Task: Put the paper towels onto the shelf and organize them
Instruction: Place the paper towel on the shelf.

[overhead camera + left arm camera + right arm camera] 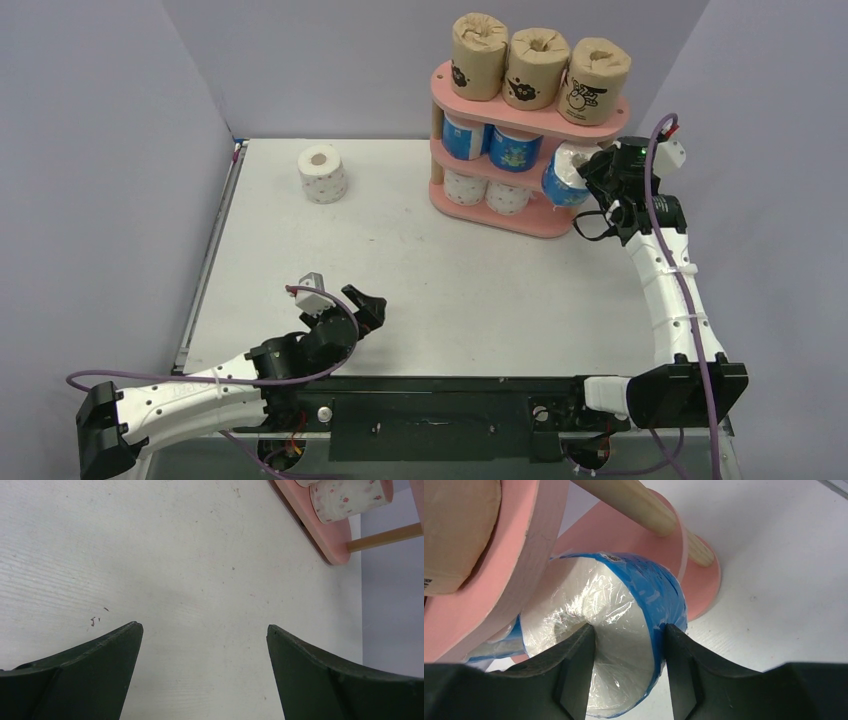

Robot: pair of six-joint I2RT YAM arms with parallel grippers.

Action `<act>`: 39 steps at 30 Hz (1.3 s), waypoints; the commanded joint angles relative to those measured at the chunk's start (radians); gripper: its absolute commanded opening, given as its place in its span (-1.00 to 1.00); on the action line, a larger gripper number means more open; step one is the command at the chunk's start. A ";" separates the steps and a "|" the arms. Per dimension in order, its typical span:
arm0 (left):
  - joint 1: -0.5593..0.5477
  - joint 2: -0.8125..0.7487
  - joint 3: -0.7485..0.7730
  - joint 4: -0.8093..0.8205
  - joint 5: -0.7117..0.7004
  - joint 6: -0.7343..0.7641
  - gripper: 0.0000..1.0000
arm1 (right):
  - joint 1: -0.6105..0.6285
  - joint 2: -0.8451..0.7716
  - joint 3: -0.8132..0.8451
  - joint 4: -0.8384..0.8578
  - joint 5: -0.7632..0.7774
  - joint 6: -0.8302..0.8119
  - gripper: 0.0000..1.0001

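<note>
Right gripper (pixel 628 629): jaws pinch the wall of 1 blue roll (pixel 624 590) (1 finger in the core, 1 outside), which is tilted at the right end of the middle tier of the shelf (pixel 520 112).

Top tier: 3 brown rolls (pixel 537 68). Middle tier: 2 shelved blue rolls (pixel 512 150). Bottom tier: 2 shelved white rolls (pixel 507 197).

1 loose white roll (pixel 323 173) stands on the table (pixel 420 270), far left.

Left gripper (pixel 205 627): jaws spread, empty, low over the table.

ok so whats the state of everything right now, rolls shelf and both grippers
shelf: upright
brown rolls: three upright on top tier
blue rolls: two upright on middle tier
third blue roll: tilted at middle tier's right end, gripped
white rolls: two upright on bottom tier
loose white roll: upright on table, apart from shelf
left gripper: open, empty
right gripper: shut on third blue roll
</note>
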 commanded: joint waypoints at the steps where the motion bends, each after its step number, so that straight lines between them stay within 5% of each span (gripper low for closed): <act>1: -0.005 -0.004 -0.002 -0.020 -0.012 -0.032 0.89 | -0.009 0.004 0.075 0.117 0.009 0.031 -0.30; 39: -0.005 0.064 0.024 0.009 -0.003 -0.015 0.89 | -0.048 0.105 0.037 0.212 -0.018 0.128 -0.18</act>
